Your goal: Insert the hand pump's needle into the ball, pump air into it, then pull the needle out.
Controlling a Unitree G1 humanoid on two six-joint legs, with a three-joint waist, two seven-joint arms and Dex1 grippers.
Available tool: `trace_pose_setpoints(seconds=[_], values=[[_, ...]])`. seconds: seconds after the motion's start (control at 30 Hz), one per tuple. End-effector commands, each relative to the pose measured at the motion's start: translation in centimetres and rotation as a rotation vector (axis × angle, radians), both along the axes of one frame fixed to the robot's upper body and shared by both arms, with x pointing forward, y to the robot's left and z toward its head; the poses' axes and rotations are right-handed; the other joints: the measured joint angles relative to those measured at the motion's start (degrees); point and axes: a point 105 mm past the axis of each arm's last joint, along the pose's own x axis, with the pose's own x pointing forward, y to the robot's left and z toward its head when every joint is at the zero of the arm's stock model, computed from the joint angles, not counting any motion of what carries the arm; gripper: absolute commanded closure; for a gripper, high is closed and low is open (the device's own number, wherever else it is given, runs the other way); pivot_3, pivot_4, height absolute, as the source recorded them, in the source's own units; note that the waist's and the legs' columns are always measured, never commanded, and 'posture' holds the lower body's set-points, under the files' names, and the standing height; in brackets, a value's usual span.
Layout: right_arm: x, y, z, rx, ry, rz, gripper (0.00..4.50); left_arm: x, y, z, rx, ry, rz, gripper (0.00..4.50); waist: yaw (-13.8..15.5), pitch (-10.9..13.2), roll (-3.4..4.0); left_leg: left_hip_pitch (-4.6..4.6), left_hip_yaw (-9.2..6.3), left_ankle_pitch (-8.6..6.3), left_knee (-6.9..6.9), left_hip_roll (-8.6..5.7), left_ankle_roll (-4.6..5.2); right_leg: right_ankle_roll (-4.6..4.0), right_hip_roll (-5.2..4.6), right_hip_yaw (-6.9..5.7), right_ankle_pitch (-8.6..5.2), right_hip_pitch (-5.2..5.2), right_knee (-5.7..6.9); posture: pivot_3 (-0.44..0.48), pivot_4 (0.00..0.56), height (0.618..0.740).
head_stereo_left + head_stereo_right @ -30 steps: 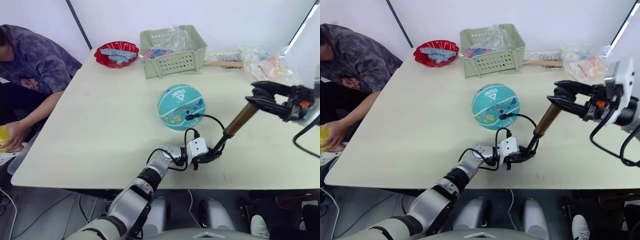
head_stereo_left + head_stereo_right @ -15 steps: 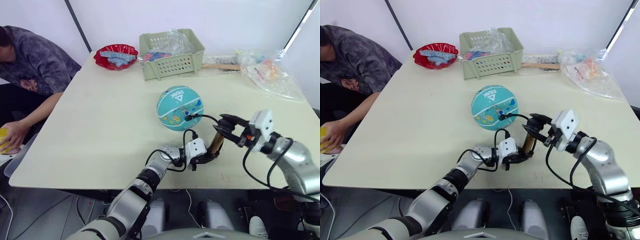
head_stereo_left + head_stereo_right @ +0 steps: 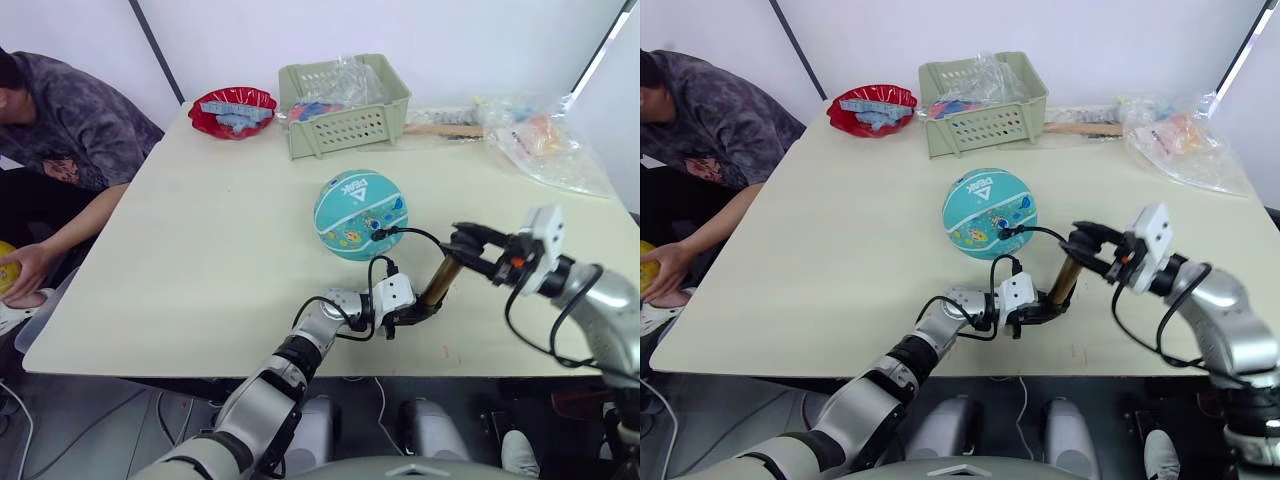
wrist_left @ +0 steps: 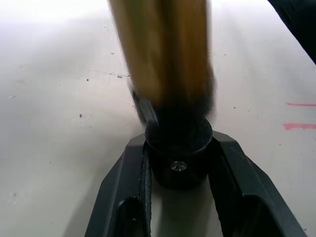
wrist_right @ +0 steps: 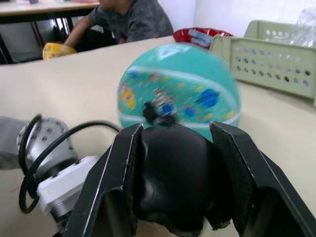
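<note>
The teal-blue ball rests mid-table. The needle's black fitting sits against the ball's near side, and the thin black hose loops from it down to the hand pump. The pump stands tilted on the table in front of the ball. My left gripper is shut on its black bottom cap, one finger on either side. From the right, my right gripper is shut on the black T-handle at the top. The needle pin itself is hidden.
A green basket, a red bowl and crumpled plastic bags line the table's far edge. A person sits at the left, with a hand low beside the table's left edge.
My right gripper pushed the handle down from high at the right towards the pump body, then lifted it slightly. The left gripper and ball stayed put.
</note>
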Motion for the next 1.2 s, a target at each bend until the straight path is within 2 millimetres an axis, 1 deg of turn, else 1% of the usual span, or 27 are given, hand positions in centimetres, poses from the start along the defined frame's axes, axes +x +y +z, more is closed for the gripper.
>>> trace_pose_setpoints(seconds=[0.03, 0.1, 0.13, 0.2, 0.33, 0.43, 0.5, 0.53, 0.63, 0.67, 0.77, 0.8, 0.83, 0.87, 0.93, 1.0, 1.07, 1.2], values=[[0.2, -3.1, 6.4, 0.040, -0.180, -0.097, 2.77, -1.5, 2.5, -4.2, 0.148, 0.099, 0.015, 3.34, 0.04, 0.03, -0.04, -0.02, -0.04, 0.00, -0.02, 0.01, 0.00, 0.11, 0.03, -0.04, 0.07, -0.01, 0.00, 0.000, 0.150, 0.740], [0.1, -3.5, 7.9, 0.063, -0.195, -0.095, 2.77, -1.5, 2.5, -4.2, 0.148, 0.099, 0.017, 3.34, 0.06, 0.02, -0.02, -0.20, -0.04, 0.00, -0.03, 0.00, 0.00, 0.12, 0.02, -0.03, 0.08, -0.20, 0.00, 0.000, 0.150, 0.740], [0.0, -3.6, 8.5, 0.071, -0.201, -0.095, 2.77, -1.5, 2.5, -4.2, 0.148, 0.099, 0.017, 3.34, 0.06, 0.03, -0.02, -0.53, -0.03, 0.01, 0.01, -0.02, 0.00, 0.11, 0.02, -0.02, 0.12, -0.50, 0.00, 0.000, 0.150, 0.740], [-0.3, -4.0, 10.4, 0.073, -0.223, -0.088, 2.77, -1.5, 2.5, -4.2, 0.147, 0.099, 0.018, 3.34, 0.04, 0.07, 0.05, -0.55, -0.02, 0.01, 0.02, -0.03, 0.00, 0.08, 0.01, -0.01, 0.14, -0.51, 0.00, 0.000, 0.150, 0.740], [-0.9, -4.4, 12.9, 0.090, -0.249, -0.072, 2.77, -1.5, 2.5, -4.1, 0.145, 0.098, 0.021, 3.34, 0.08, 0.14, 0.06, -0.57, 0.03, 0.00, 0.03, -0.06, 0.00, 0.08, -0.05, 0.04, 0.14, -0.53, 0.00, 0.000, 0.150, 0.740], [-1.3, -4.4, 13.7, 0.096, -0.253, -0.061, 2.77, -1.5, 2.5, -4.1, 0.144, 0.098, 0.021, 3.34, 0.11, 0.14, 0.06, -0.57, 0.03, 0.01, 0.02, -0.05, 0.00, 0.08, -0.04, 0.03, 0.13, -0.53, 0.00, 0.000, 0.150, 0.740], [-1.3, -4.0, 13.2, 0.088, -0.239, -0.052, 2.77, -1.4, 2.5, -4.1, 0.144, 0.098, 0.020, 3.34, 0.09, 0.16, 0.05, -0.58, 0.02, 0.01, 0.02, -0.05, 0.00, 0.08, -0.05, 0.02, 0.13, -0.53, -0.01, 0.000, 0.150, 0.740], [-1.2, -3.7, 12.2, 0.060, -0.214, -0.047, 2.77, -1.4, 2.5, -4.1, 0.145, 0.098, 0.020, 3.34, 0.10, 0.15, 0.06, -0.59, 0.05, 0.01, 0.02, -0.06, 0.00, 0.09, -0.06, 0.05, 0.14, -0.54, -0.01, 0.000, 0.150, 0.740], [-0.8, -3.1, 7.9, -0.049, -0.126, -0.046, 2.77, -1.5, 2.4, -4.2, 0.146, 0.098, 0.018, 3.34, 0.19, 0.10, -0.02, -0.59, 0.01, 0.00, 0.02, -0.06, 0.00, 0.09, -0.05, 0.01, 0.13, -0.53, -0.01, 0.000, 0.150, 0.740], [-0.7, -2.9, 6.9, -0.070, -0.110, -0.046, 2.77, -1.5, 2.4, -4.2, 0.146, 0.098, 0.018, 3.34, 0.18, 0.06, -0.09, -0.58, -0.01, 0.00, 0.01, -0.05, 0.00, 0.09, -0.04, -0.02, 0.13, -0.52, -0.01, 0.000, 0.150, 0.740], [-0.6, -2.0, 3.7, -0.094, -0.061, -0.039, 2.77, -1.4, 2.4, -4.1, 0.146, 0.097, 0.019, 3.34, 0.06, -0.16, -0.25, -0.52, 0.00, 0.00, 0.01, -0.04, 0.00, 0.10, -0.02, -0.02, 0.13, -0.49, -0.01, 0.000, 0.150, 0.740], [-0.5, -1.6, 2.8, -0.088, -0.045, -0.035, 2.77, -1.4, 2.4, -4.1, 0.147, 0.096, 0.020, 3.34, 0.01, -0.32, -0.42, -0.46, 0.01, 0.00, 0.01, -0.03, 0.00, 0.10, -0.02, -0.01, 0.13, -0.44, -0.01, 0.000, 0.150, 0.740], [-0.5, -1.3, 2.2, -0.082, -0.037, -0.033, 2.77, -1.4, 2.4, -4.1, 0.147, 0.096, 0.021, 3.34, 0.00, -0.38, -0.50, -0.39, 0.00, 0.00, 0.01, 0.00, 0.00, 0.11, 0.03, -0.02, 0.12, -0.39, -0.01, 0.000, 0.150, 0.740], [-0.4, -0.6, 0.7, -0.088, -0.009, -0.020, 2.77, -1.4, 2.4, -4.1, 0.147, 0.096, 0.021, 3.34, -0.04, -0.44, -0.60, -0.36, 0.00, 0.00, 0.01, 0.03, 0.00, 0.11, 0.07, -0.02, 0.12, -0.36, -0.01, 0.000, 0.150, 0.740], [-0.4, 0.4, -1.8, -0.091, 0.034, -0.006, 2.77, -1.4, 2.5, -4.2, 0.147, 0.096, 0.021, 3.34, -0.13, -0.51, -0.63, -0.30, -0.01, 0.00, 0.01, 0.10, 0.00, 0.11, 0.11, -0.02, 0.11, -0.34, 0.00, 0.000, 0.150, 0.740], [-0.4, 1.1, -3.8, -0.091, 0.060, -0.003, 2.77, -1.4, 2.5, -4.2, 0.147, 0.096, 0.024, 3.34, -0.17, -0.58, -0.64, -0.23, -0.01, 0.00, 0.00, 0.13, 0.00, 0.09, 0.13, -0.02, 0.10, -0.33, 0.01, 0.000, 0.150, 0.740], [-0.6, 1.6, -5.5, -0.092, 0.080, 0.005, 2.77, -1.4, 2.5, -4.2, 0.146, 0.095, 0.027, 3.34, -0.16, -0.67, -0.69, -0.22, -0.02, 0.00, -0.02, 0.14, -0.01, 0.10, 0.16, -0.03, 0.11, -0.33, 0.01, 0.000, 0.150, 0.740], [-0.8, 2.1, -7.3, -0.073, 0.104, 0.010, 2.77, -1.4, 2.7, -4.2, 0.145, 0.096, 0.033, 3.34, -0.19, -0.76, -0.77, -0.21, -0.02, 0.00, -0.03, 0.12, -0.01, 0.07, 0.17, -0.01, 0.12, -0.33, 0.01, 0.000, 0.150, 0.740]])
